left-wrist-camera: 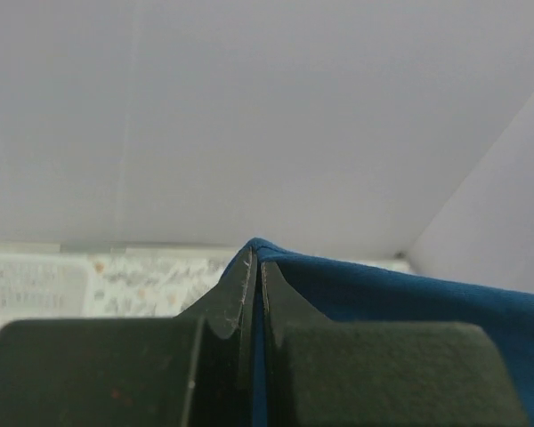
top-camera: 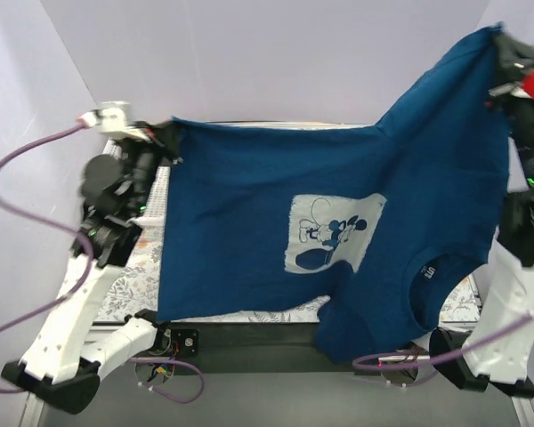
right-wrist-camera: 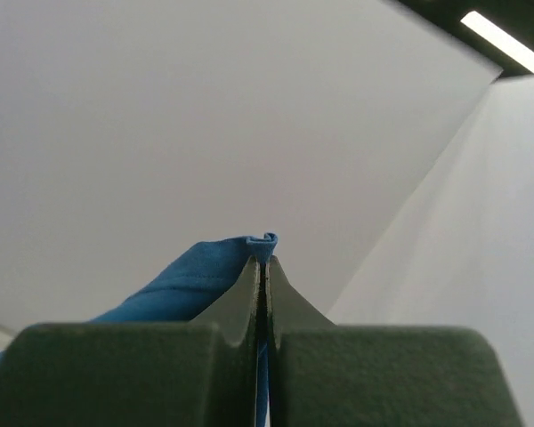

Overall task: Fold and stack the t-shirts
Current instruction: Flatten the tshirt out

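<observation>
1. Above the bench (top-camera: 129,286), a dark blue t-shirt (top-camera: 249,213) hangs spread out in the air, strung between the two arms.
2. Over the bench's far left corner, the left arm (top-camera: 116,205) has its left jaws squeezed tight on one corner of the cloth. In the wrist view the fingers (left-wrist-camera: 227,302) are pressed together with only a sliver of blue between them.
3. High above the bench's right side, the right arm (top-camera: 516,222) holds another corner. The right jaws are clamped flat, and a small curl of blue fabric pokes out just past the fingertips (right-wrist-camera: 289,302).
4. From that high right hold the shirt slopes down toward the bench's left side. A pale cartoon-mouse print (top-camera: 331,233) sits over the bench's middle.
5. The collar (top-camera: 440,271) hangs toward the bench's near right corner, and the lowest fold droops past the near edge.
6. A floral cover shows along the bench's left side and under the hem.
</observation>
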{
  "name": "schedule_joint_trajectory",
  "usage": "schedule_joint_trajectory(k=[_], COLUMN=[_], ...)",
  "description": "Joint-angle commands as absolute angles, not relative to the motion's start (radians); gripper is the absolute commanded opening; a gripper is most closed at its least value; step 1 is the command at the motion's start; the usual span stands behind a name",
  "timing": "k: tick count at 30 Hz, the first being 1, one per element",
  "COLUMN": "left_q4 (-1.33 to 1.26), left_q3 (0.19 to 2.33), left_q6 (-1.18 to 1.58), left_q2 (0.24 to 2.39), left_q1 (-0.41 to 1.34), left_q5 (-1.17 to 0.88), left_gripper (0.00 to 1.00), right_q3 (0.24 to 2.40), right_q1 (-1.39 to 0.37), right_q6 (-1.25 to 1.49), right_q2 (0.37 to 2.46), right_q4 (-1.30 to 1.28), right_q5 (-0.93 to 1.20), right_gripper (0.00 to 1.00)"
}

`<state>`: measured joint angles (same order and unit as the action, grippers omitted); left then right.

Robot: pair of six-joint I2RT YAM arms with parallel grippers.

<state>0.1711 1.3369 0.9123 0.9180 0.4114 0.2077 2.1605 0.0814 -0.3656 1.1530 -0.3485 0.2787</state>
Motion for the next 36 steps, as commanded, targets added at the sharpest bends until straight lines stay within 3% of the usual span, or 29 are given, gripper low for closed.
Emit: schedule_joint_trajectory(k=[1, 5, 8, 14, 21, 29, 36], left_q4=[0.163, 0.081, 0.019, 0.021, 0.116, 0.156, 0.183], left_q3=[1.186, 1.062, 1.037, 1.237, 1.546, 1.753, 1.850], left_q6=[0.905, 0.885, 0.873, 0.879, 0.853, 0.847, 0.847], left_q2=[0.988, 1.132, 1.247, 1.667, 2.023, 2.200, 2.278], left_q1=[0.410, 0.407, 0.407, 0.384, 0.350, 0.324, 0.295], left_q5=[0.204, 0.213, 0.230, 0.333, 0.385, 0.414, 0.399], left_gripper=[0.00, 0.00, 0.00, 0.00, 0.00, 0.00, 0.00], right_q3=[1.934, 1.610, 1.397, 1.148, 1.360, 1.647, 1.778], right_q1=[0.084, 0.081, 0.072, 0.060, 0.052, 0.049, 0.022], right_q6=[-0.341, -0.324, -0.344, -0.397, -0.365, -0.301, -0.317], right_q2=[1.212, 1.207, 1.244, 1.449, 1.831, 1.982, 2.081], right_q4=[-0.334, -0.263, -0.157, 0.234, 0.288, 0.301, 0.284], right_q5=[0.357, 0.488, 0.459, 0.362, 0.253, 0.049, 0.277], right_gripper=[0.01, 0.01, 0.01, 0.01, 0.01, 0.01, 0.01])
